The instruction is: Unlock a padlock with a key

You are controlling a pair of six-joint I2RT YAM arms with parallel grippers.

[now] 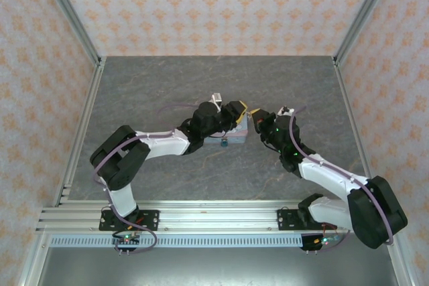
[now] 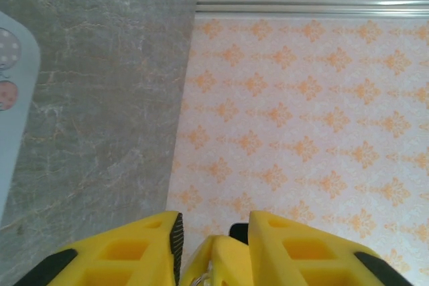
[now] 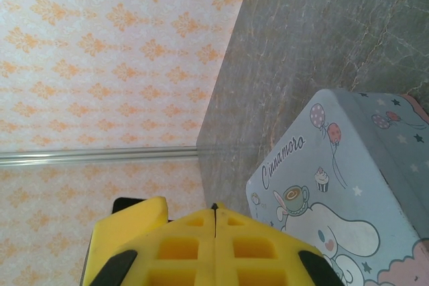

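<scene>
Right gripper beside cartoon-printed tin

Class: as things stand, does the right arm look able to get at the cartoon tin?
Probably yes: the right pincer, jaws shut, sits just beside the tin, with nothing visible between them.

Both arms are bent inward. The left tool is pointed toward 2 o'clock, its fingers held narrowly apart; the right tool is pointed toward 10 o'clock, fingers pressed together.
</scene>
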